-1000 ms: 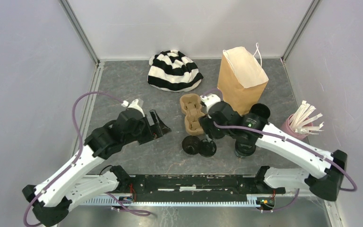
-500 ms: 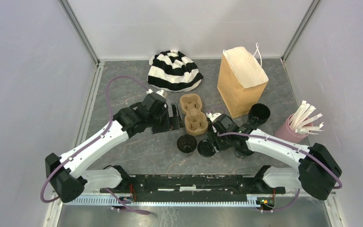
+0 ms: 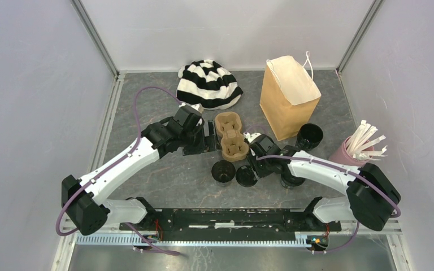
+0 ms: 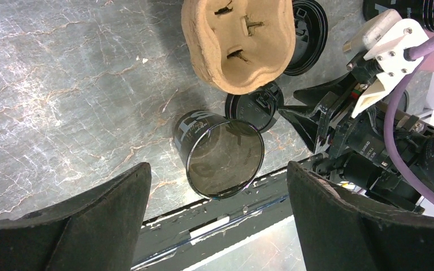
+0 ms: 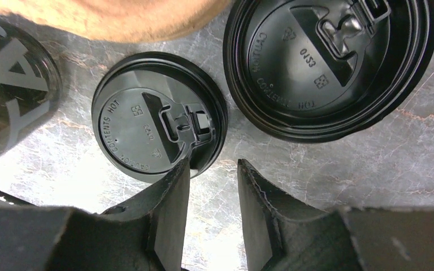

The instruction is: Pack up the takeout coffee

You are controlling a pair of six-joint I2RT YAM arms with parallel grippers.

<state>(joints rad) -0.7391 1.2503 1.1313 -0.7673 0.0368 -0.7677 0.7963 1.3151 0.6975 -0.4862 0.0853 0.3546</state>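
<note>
My left gripper (image 4: 217, 169) hangs wide open and empty over the lidless coffee cup (image 4: 220, 155), which stands at six o'clock of the carrier (image 4: 237, 42). My right gripper (image 5: 212, 175) is half open and holds nothing, with one fingertip touching the small lid (image 5: 147, 118) at its five o'clock rim. I judge this the lidding step; next I must pinch that rim squarely.

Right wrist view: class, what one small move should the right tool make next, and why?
Probably close the right tool fully on the small lid. Its fingers straddle that lid's near rim with a gap showing, so nothing is pinched yet, and the black cup beside it stands lidless.
</note>
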